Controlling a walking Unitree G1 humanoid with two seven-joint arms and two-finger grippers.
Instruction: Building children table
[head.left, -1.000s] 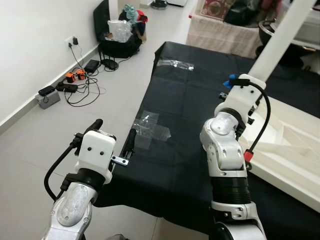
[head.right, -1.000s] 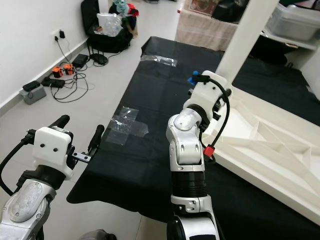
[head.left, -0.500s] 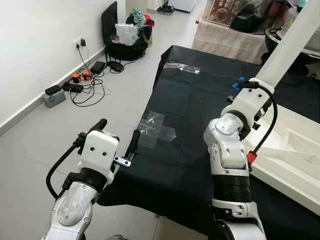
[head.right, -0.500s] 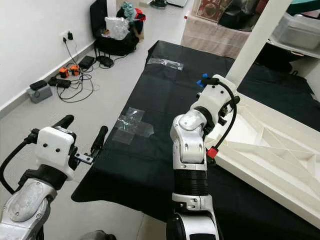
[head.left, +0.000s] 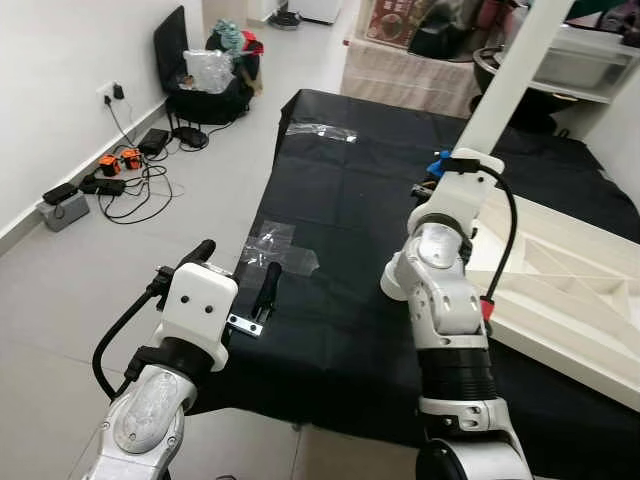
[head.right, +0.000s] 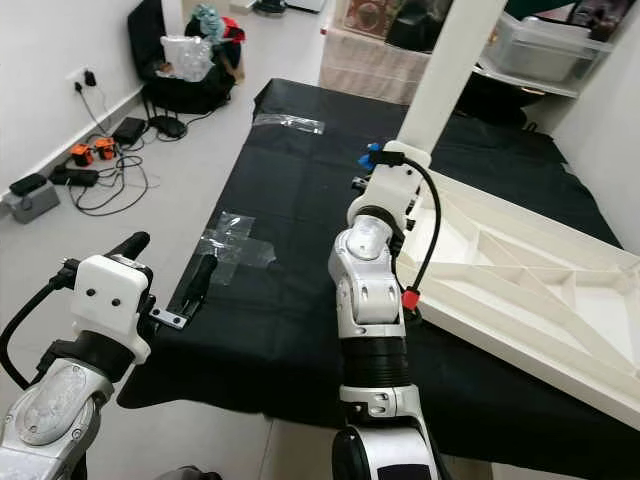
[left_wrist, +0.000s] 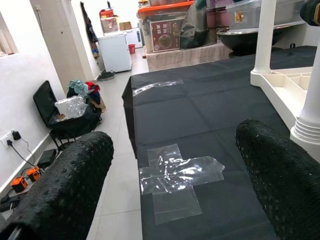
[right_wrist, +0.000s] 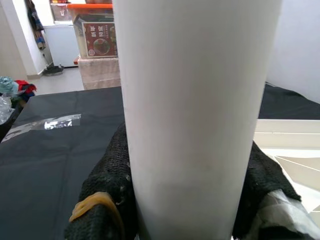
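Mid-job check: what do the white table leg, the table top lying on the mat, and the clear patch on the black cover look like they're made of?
White table leg: smooth, matte white, uniform colour, likely moulded plastic; the right gripper is clamped on it. Table top: same white, with moulded ribs underneath, probably plastic. Clear patch: glossy, wrinkled, see-through strips, looks like packing tape. Black cover: dull, creased, apparently fabric.
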